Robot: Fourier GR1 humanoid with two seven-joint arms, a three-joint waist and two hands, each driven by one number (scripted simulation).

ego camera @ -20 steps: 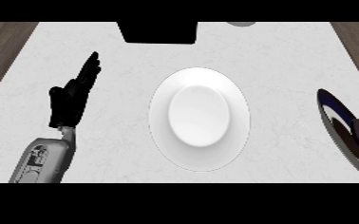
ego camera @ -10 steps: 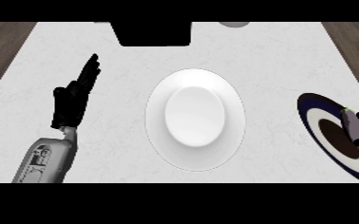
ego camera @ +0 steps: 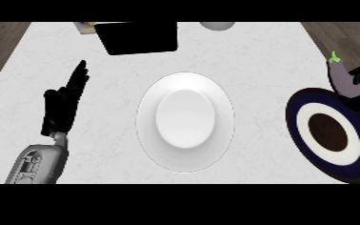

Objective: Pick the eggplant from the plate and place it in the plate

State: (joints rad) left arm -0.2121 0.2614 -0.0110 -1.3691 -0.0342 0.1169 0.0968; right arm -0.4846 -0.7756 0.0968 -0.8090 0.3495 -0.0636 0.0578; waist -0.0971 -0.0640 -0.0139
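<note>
A purple eggplant [ego camera: 342, 75] with a green stem shows at the far right edge, upright over the far rim of a dark blue plate [ego camera: 299, 124] with a white ring. Only a black sliver of my right hand [ego camera: 355, 77] shows at the picture's edge, curled against the eggplant. A white plate [ego camera: 184, 121] lies in the middle of the counter with nothing on it. My left hand [ego camera: 62, 105] rests open at the left, fingers up, well apart from both plates.
A black box [ego camera: 137, 37] stands at the back, left of centre. Beside it a small yellow and purple item [ego camera: 85, 26] peeks out. A pale round object [ego camera: 216, 25] sits at the back edge.
The view has swung right, bringing more of the dark blue plate in. The eggplant has risen from the plate's middle to above its far rim. The left hand has not moved.
</note>
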